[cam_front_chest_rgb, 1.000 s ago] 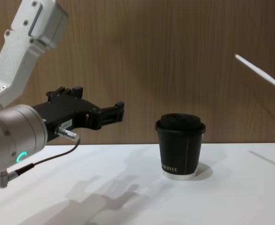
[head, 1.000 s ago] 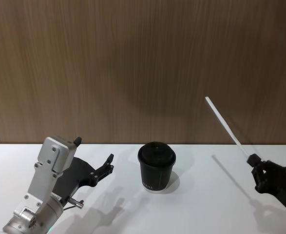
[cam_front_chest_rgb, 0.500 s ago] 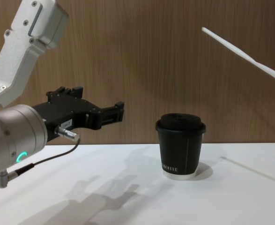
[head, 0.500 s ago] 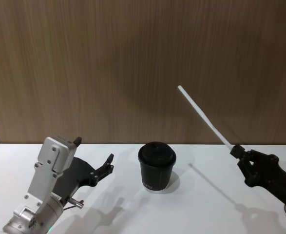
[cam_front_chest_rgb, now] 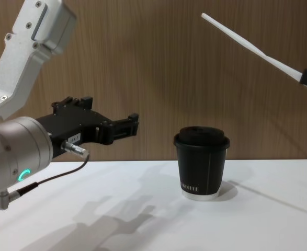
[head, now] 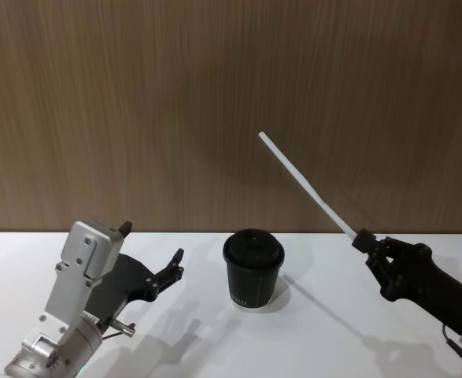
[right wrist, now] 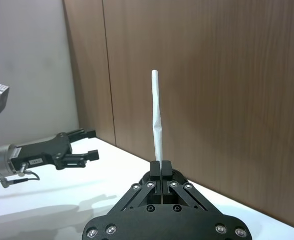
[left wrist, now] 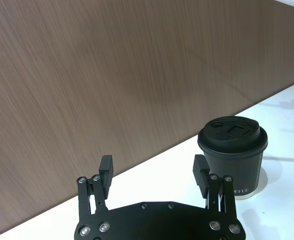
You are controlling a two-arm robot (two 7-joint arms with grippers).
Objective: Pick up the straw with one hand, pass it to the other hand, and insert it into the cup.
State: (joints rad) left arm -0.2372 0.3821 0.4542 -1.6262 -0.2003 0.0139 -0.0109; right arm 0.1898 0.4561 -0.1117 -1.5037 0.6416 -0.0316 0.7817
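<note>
The thin white straw [head: 308, 185] slants up and to the left in the air, its lower end pinched in my right gripper [head: 364, 240], which is shut on it. The gripper hovers above the table, right of the cup. In the right wrist view the straw [right wrist: 157, 120] rises straight out of the shut gripper [right wrist: 162, 167]. The black lidded cup [head: 253, 269] stands upright on the white table at the middle. My left gripper [head: 177, 265] hangs open left of the cup, fingers [left wrist: 105, 167] spread with nothing between them and the cup [left wrist: 233, 155] beyond. From the chest, the straw [cam_front_chest_rgb: 252, 47] slants above the cup [cam_front_chest_rgb: 201, 162].
A brown wood-panel wall [head: 175, 118] closes off the back edge of the white table [head: 325, 331]. A thin dark cable [cam_front_chest_rgb: 48, 180] hangs under my left wrist. Bare table lies on both sides of the cup.
My right gripper has moved left toward the cup, carrying the straw, whose free end now sits higher and nearer the middle. The left arm and the cup have not moved.
</note>
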